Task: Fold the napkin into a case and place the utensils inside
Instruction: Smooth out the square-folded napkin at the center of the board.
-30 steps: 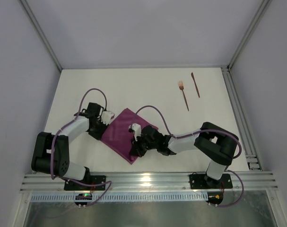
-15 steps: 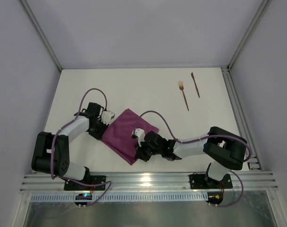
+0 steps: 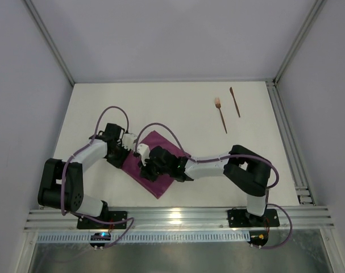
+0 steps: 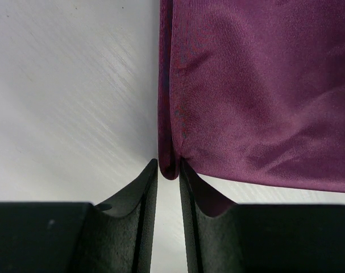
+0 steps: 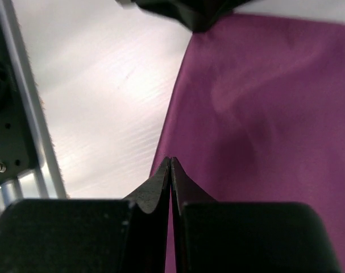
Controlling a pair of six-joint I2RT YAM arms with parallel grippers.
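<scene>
Napkin lies folded on the white table, near the front edge and left of centre, long axis on a diagonal. Cloth is plain magenta-purple, with soft wrinkles in the upper layer.

Left gripper sits at the napkin's left edge. Jaws are nearly closed, with only a narrow gap, and a doubled fold of the cloth edge is pinched between the fingertips. The rest of the napkin spreads away flat to the right in the left wrist view.

Right gripper reaches across from the right and lies low over the middle of the napkin. Its jaws are pressed fully together, tips meeting at the cloth's edge where purple meets bare table. No cloth shows between them; cannot tell if a thin layer is caught.

Fork and knife lie side by side, apart from each other, at the far right of the table, well away from napkin and both arms.
</scene>
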